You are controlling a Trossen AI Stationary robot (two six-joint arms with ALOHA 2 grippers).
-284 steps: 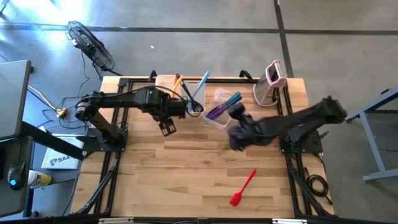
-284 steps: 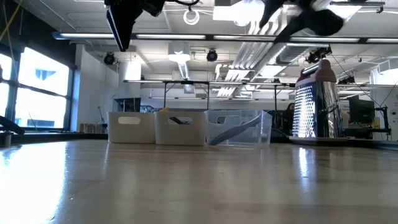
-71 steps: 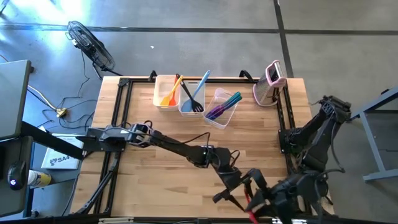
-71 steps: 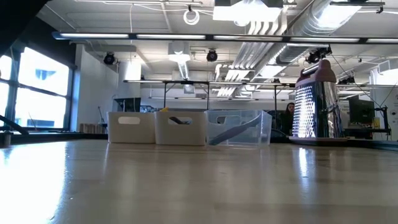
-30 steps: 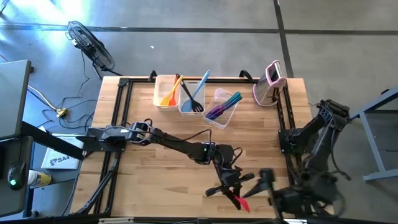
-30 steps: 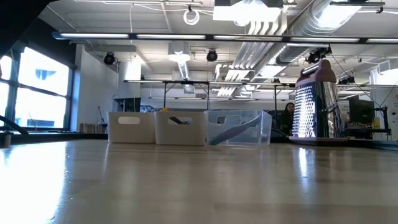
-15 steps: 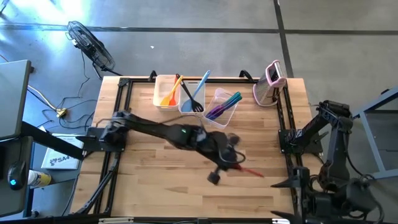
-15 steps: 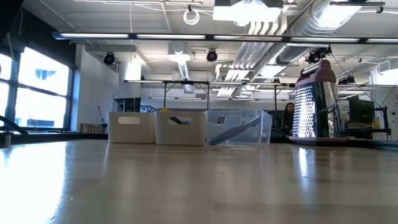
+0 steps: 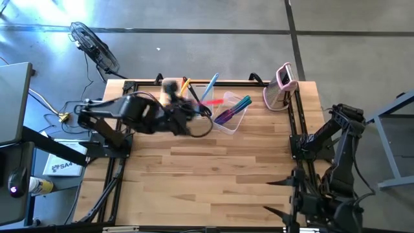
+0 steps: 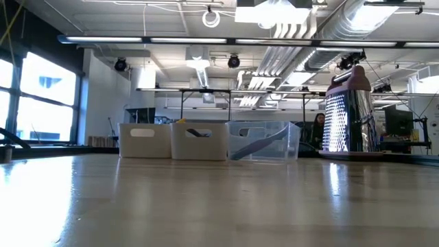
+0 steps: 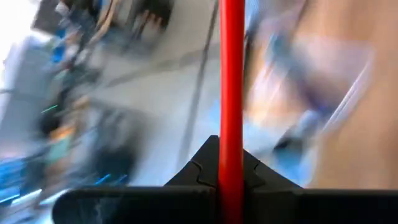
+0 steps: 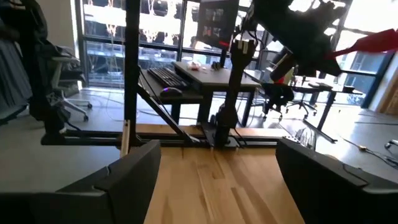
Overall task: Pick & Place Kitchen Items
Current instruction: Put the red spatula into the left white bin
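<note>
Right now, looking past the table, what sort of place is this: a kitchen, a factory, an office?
Most likely a lab or workshop in an open office, not a kitchen. Bare ceiling ducts run overhead, a desk with a keyboard stands by large windows, and the wooden table stands on a bare concrete floor.

Wooden table [image 9: 213, 175], 3 tubs [image 9: 223, 110] along its far edge — grater [image 9: 283, 81] beside them

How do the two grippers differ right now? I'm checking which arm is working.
The left gripper is shut on the red long-handled utensil, up by the tubs at the table's far edge; the right gripper is open, empty, parked at the near right corner. Both are dark and two-fingered.
</note>
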